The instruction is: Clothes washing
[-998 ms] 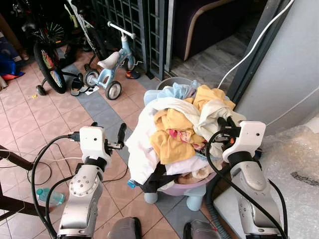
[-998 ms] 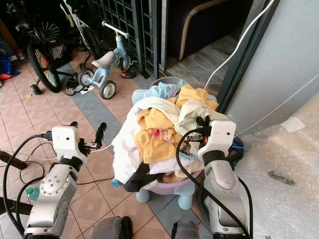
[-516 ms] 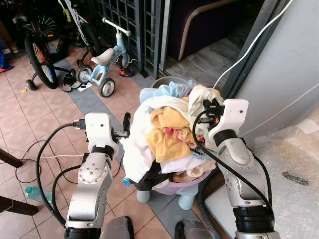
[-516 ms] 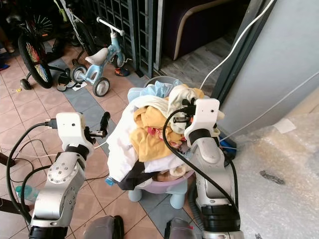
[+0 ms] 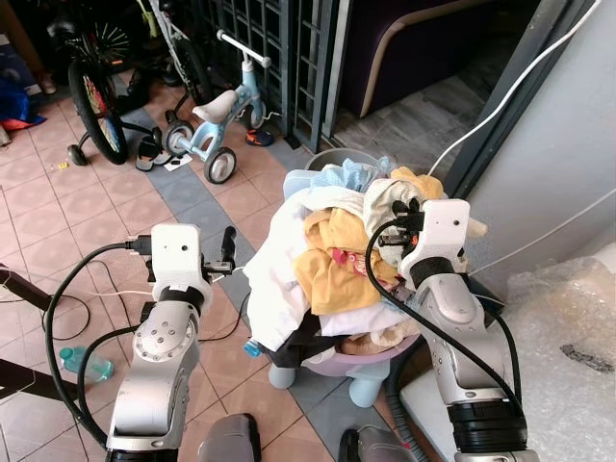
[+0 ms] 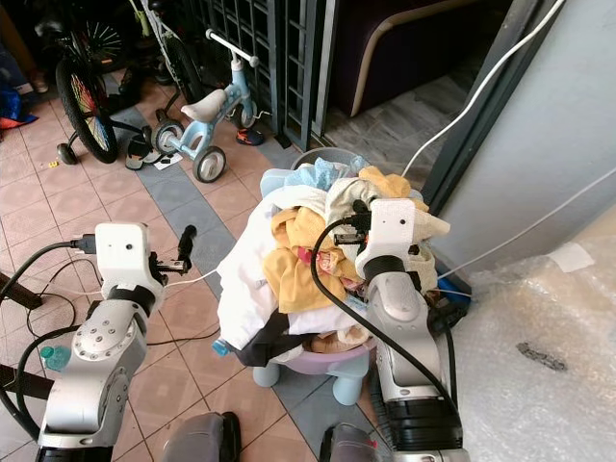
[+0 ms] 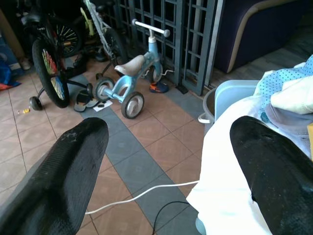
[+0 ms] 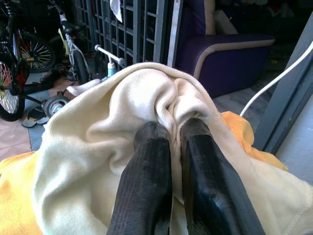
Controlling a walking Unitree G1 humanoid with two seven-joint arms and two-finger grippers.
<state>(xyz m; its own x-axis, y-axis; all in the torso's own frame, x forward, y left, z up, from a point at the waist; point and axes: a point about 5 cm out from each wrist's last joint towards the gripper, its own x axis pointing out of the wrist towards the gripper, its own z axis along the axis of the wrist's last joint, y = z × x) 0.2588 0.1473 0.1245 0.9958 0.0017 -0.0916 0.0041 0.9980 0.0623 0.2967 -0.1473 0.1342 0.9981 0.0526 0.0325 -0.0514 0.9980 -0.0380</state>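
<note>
Cream knit garment sits on top of the heaped laundry in the lilac plastic basket, which stands on the tiled floor by the grey wall. Right gripper: jaws pinched nearly shut on a fold of that cream cloth, a ridge of fabric squeezed between them. Grip is high on the pile, likely so the piece peels off without dragging the yellow shirt and white sheet under it. Left gripper: jaws wide apart, holding nothing, poised beside the white sheet's hanging edge, probably ready to steady the pile or take the next item. Pale-blue child's balance bike is parked well apart, by the dark metal gate
</note>
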